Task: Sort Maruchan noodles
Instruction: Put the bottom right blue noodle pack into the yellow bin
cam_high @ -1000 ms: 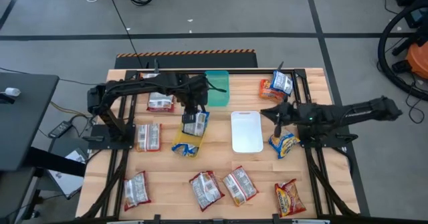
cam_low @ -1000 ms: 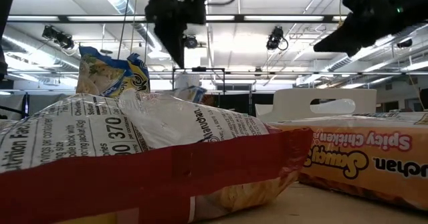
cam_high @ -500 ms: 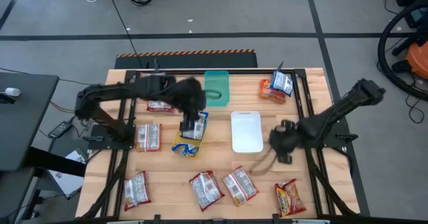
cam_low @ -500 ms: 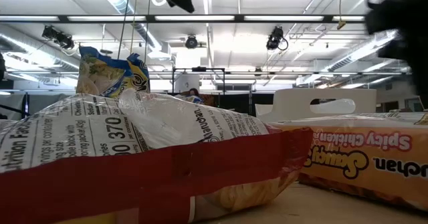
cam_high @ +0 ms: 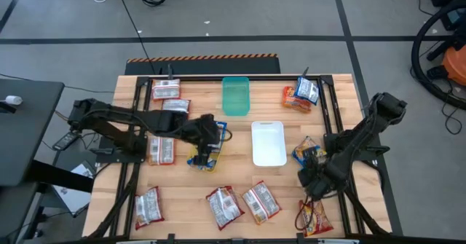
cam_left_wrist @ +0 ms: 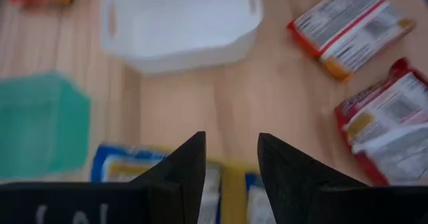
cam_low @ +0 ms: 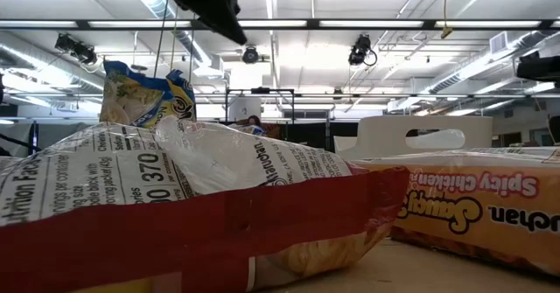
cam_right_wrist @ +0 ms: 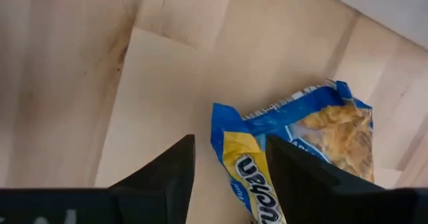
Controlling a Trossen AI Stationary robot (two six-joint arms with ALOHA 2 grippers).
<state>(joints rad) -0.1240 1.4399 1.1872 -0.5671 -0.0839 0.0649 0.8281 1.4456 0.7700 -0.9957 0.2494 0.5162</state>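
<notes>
Near edge: three silvery white-and-red packets (cam_high: 148, 205) (cam_high: 223, 206) (cam_high: 260, 202) in a row, and one orange-red packet (cam_high: 314, 216) at the right corner. In the low view the white-and-red one (cam_low: 175, 197) reads "Maruchan", "370" and part of "Nutrition Facts"; the orange one (cam_low: 472, 214) reads "Spicy chicken", upside down. Right gripper (cam_high: 312, 184): half a second ago beside the white tray (cam_high: 267, 143), now drawn back toward the near edge, just above the orange-red packet. Its fingers (cam_right_wrist: 174, 164) are spread and grasp nothing; its wrist view shows the end of a blue-and-yellow packet (cam_right_wrist: 294, 144) lying on the wood past the gap. That packet (cam_high: 306, 153) lies where it did a second ago, right of the white tray. Middle: left gripper (cam_high: 209, 136), arm now stretched lower across the table than a second ago, released, fingers (cam_left_wrist: 184, 164) apart over a yellow tray of blue-and-yellow packets (cam_high: 204, 156), at least two. One white-and-red packet (cam_high: 162, 149) lies left of them. Far side: two more white-and-red packets (cam_high: 166, 91) (cam_high: 175, 105), one green tray (cam_high: 235, 96), and one orange-red packet (cam_high: 293, 98) with a blue-and-yellow one (cam_high: 309, 89) lying on it. Count: six white-and-red, two orange-red, at least four blue-and-yellow, three trays.
</notes>
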